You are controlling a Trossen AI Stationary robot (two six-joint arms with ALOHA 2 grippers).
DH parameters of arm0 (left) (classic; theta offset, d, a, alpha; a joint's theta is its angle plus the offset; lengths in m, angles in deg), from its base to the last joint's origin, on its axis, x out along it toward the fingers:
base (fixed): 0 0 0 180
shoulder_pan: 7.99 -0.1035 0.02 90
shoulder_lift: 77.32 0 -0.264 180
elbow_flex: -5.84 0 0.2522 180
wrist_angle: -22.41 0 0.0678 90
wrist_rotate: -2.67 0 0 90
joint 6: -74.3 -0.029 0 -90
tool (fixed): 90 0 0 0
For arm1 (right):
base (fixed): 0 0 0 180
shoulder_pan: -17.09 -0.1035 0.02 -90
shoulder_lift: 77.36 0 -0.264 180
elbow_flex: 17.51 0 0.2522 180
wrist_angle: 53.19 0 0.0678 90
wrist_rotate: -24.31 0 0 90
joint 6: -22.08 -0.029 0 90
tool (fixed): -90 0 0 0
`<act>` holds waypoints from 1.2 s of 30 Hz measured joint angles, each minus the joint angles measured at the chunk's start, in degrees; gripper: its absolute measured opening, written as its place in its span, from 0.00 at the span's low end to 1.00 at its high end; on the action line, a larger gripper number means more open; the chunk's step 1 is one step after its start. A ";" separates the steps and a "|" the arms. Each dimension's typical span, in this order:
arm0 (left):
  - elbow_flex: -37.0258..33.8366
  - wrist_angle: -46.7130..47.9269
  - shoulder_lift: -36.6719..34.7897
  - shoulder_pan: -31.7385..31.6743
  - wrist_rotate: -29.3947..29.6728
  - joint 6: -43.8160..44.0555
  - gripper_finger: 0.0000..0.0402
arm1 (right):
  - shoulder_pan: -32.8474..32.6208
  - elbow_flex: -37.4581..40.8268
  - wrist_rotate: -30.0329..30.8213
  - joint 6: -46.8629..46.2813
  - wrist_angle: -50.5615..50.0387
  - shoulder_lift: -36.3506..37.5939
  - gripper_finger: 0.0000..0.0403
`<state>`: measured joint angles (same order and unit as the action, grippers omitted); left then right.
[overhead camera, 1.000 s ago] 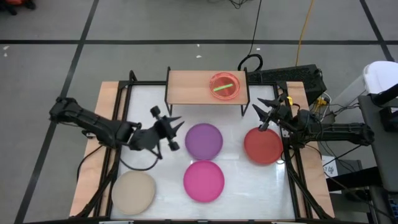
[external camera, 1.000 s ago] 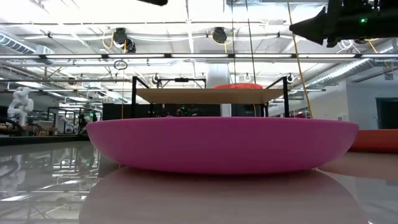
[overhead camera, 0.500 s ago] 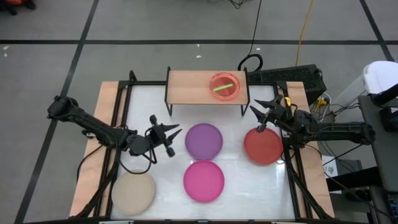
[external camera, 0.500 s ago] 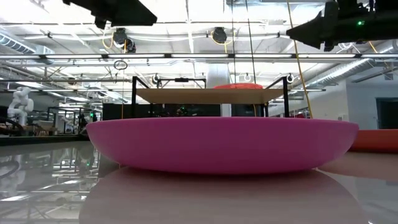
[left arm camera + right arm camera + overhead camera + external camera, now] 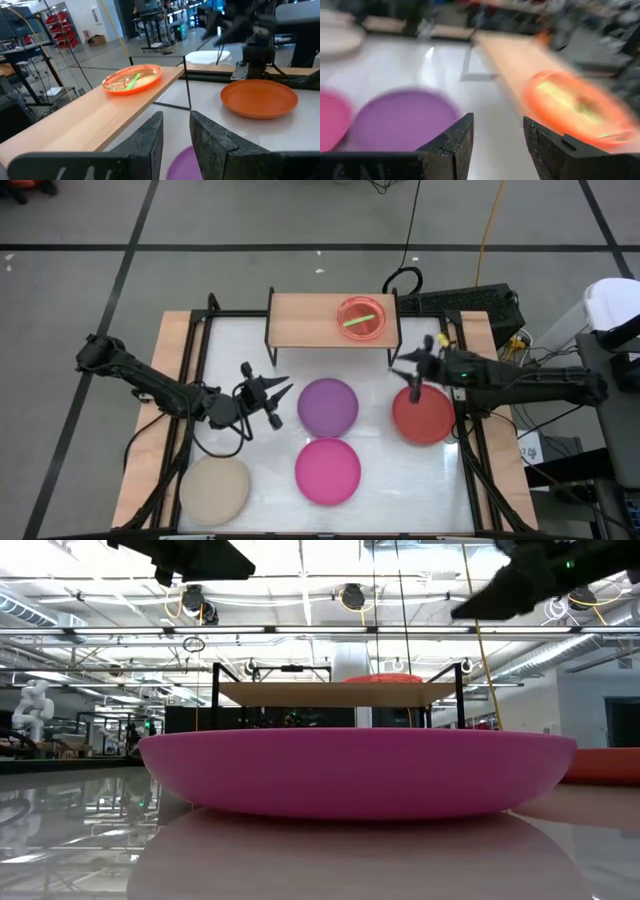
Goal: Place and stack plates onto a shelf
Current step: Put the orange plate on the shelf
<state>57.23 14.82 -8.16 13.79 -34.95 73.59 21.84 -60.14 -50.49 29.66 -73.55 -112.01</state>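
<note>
High view: left hand (image 5: 268, 395) is hovering over the table (image 5: 380, 460), fingers spread apart, gripping nothing, pointing at the purple plate (image 5: 328, 406), which is lying just past its fingertips. Magenta plate (image 5: 328, 470) is sitting near that hand, on the near side of the purple one; beige plate (image 5: 214, 487) is lying beside the left arm toward the table's front corner. Right hand (image 5: 404, 372) is hanging released, fingers parted, over the shelf-side edge of the red plate (image 5: 424, 417), just beside the shelf's end leg. Shelf (image 5: 305, 320) is standing beyond both hands, carrying a single translucent orange-red plate (image 5: 360, 319) with a green strip on it, at the end nearer the right hand. Left wrist view is showing that plate sitting on the wood board with the red plate farther off.
</note>
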 joint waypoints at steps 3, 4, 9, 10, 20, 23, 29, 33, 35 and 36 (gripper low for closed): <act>0.00 0.03 0.00 -0.02 0.02 -0.03 0.25 | -0.06 -0.02 -3.48 0.04 -4.06 -3.09 0.38; 0.00 0.04 0.00 -0.02 0.01 -0.08 0.25 | -0.17 -0.01 -3.54 0.06 -5.93 -3.79 0.38; 0.02 0.07 0.02 -0.01 -2.12 -0.24 0.25 | -2.09 -0.02 -3.56 -2.90 -12.92 -4.83 0.38; 0.02 0.09 0.02 -0.02 -2.92 -0.24 0.25 | -2.75 -0.02 -3.74 -4.22 -13.92 -4.74 0.38; 0.04 0.13 0.02 -0.01 -3.91 0.85 0.25 | -15.59 -0.02 -11.10 -15.87 -20.42 -4.64 0.38; 0.04 0.14 0.02 0.00 -3.91 0.85 0.25 | -19.90 -0.02 -11.11 -19.96 -21.67 -5.24 0.38; 0.04 0.18 0.02 -0.02 -3.91 0.88 0.25 | -26.93 -0.02 -11.20 -29.09 -25.47 -7.19 0.38; 0.05 0.17 0.02 -0.02 -3.89 0.90 0.25 | -29.95 -0.02 -11.13 -34.14 -27.30 -9.58 0.38; 0.06 0.18 0.02 -0.02 -3.91 0.92 0.25 | -31.29 -0.02 -11.08 -35.58 -27.62 -11.19 0.38; 0.07 0.18 0.02 -0.02 -3.89 0.94 0.25 | -31.86 -0.02 -11.08 -36.12 -27.82 -12.09 0.38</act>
<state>57.29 15.00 -8.13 13.77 -38.84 74.53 -10.02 -60.16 -61.57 -6.46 -101.37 -124.10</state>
